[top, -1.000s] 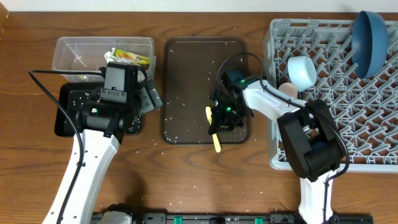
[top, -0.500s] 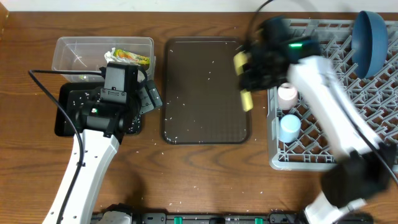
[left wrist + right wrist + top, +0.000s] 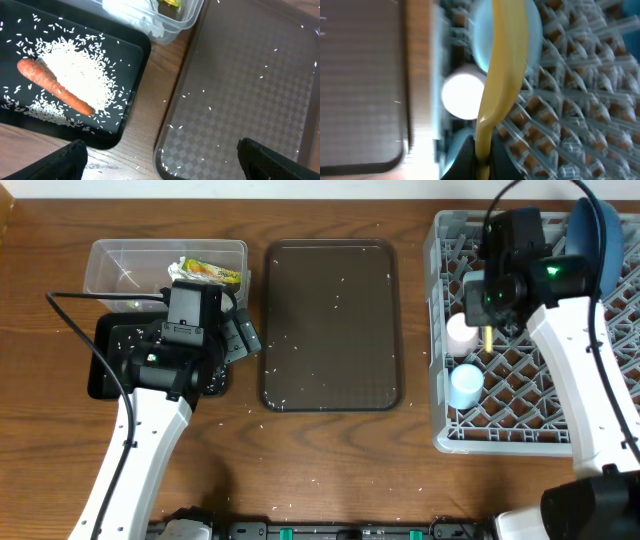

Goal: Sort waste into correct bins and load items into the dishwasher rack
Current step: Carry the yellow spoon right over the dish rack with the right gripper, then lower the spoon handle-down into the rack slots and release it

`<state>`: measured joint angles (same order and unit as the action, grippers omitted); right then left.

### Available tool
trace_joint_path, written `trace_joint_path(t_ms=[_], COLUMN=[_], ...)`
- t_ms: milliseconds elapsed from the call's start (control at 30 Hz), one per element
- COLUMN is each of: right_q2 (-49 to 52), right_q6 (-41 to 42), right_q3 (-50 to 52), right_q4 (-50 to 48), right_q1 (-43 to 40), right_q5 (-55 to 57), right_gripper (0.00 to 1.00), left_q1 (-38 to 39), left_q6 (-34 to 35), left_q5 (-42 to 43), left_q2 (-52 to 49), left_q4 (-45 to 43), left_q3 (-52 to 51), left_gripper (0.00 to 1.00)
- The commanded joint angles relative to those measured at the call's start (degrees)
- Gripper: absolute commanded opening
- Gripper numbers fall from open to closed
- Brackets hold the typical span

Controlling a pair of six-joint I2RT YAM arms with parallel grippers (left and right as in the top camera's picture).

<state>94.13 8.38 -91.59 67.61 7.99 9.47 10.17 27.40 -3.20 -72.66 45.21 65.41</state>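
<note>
right gripper [image 3: 481,157] clenched on the yellow spoon [image 3: 506,60] over the dishwasher rack [image 3: 560,425], upper right; left gripper [image 3: 160,162] fingers spread wide, empty, by the black tray [image 3: 127,50], left side

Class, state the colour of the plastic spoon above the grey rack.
Pale yellow plastic spoon, clearest in the right wrist view.

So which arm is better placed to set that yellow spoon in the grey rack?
Right. The right gripper is shut on the yellow spoon, directly above the grey rack. The left gripper hangs open and empty by the black tray, on the far side.
</note>
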Motion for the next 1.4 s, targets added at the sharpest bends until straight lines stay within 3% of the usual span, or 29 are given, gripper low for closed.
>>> trace_joint_path(t_ms=[0,467,1033,1200,1367], right_q2=[-0.07,-0.07,-0.07,-0.04,-0.04], right_q6=[4.96,3.82,7.39,2.67,-2.89], right_q3=[1.18,14.99,15.58,15.58,15.58], right_q4=[1.46,2.43,3.52,1.99,1.75], right_q1=[-2.71,-5.35,-10.27,-10.27,-10.29], right_q5=[4.48,5.35,7.37,7.02,7.04], right_gripper=[0.01,0.01,0.03,0.09,0.06], left_q1=[-0.24,-0.24,-0.24,-0.24,-0.24], left_q6=[0.33,0.33,0.35,0.33,0.33], left_q5=[-0.48,-0.5,-0.48,-0.5,-0.5], left_q2=[-0.22,-0.22,-0.22,-0.22,-0.22], left_q4=[0.2,0.2,0.2,0.2,0.2], left_q3=[0.46,0.46,0.46,0.46,0.46], left_gripper=[0.98,0.98,0.98,0.98,0.98])
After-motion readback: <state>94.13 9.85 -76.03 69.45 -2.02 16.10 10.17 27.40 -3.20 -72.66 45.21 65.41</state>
